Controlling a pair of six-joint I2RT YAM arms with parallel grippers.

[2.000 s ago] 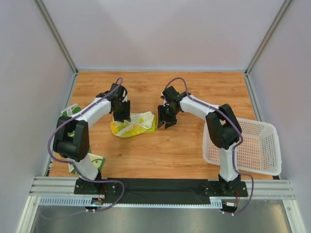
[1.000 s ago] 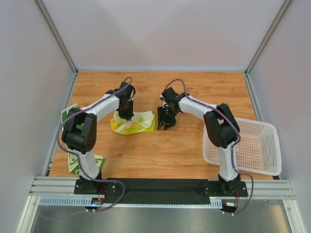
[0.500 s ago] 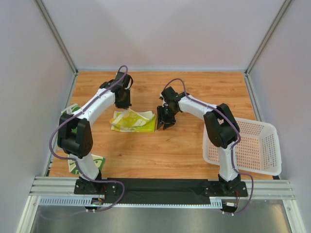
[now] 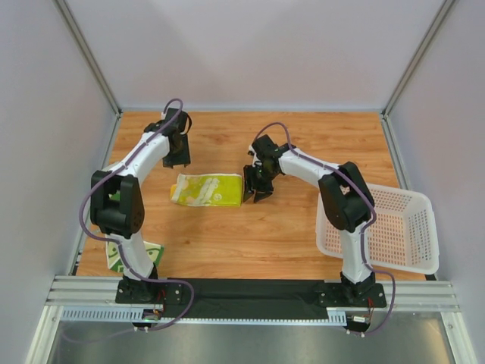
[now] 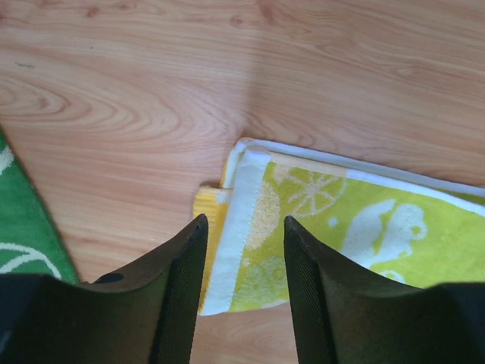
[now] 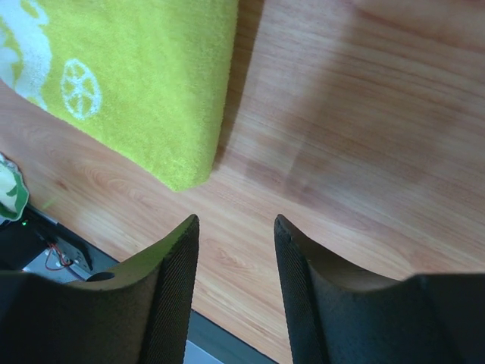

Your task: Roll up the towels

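Left gripper [image 4: 176, 158] stands in the upper left of the overhead frame, above the light-brown wooden table [image 4: 303, 136] and just beyond the far left corner of the pale yellow cloth towel with yellow-green prints [image 4: 208, 189]. Its two fingers are spread, and nothing is between them. In the left wrist view the left gripper [image 5: 242, 224] looks down between its dark ribbed fingers [image 5: 182, 280] at the towel [image 5: 341, 235], which shows a white border and stacked layers at its left end.

Right gripper [image 4: 252, 191] sits at the centre of the overhead frame, just beside the right end of the yellow towel. Its fingers are also spread and hold nothing. In the right wrist view, bare wood shows between the fingers of the right gripper [image 6: 235, 220], and a folded corner of the towel [image 6: 136, 76] lies at upper left, apart from both.

The yellow towel lies flat on the table as a folded rectangle, left of centre, between the two grippers.

A dark green cloth towel with cream prints [image 4: 144, 254] lies at the lower left, partly hidden by the left arm; part of it [image 5: 15, 220] shows at the left edge of the left wrist view.

A white perforated plastic basket [image 4: 394, 235] sits at the right edge, well apart from both towels.
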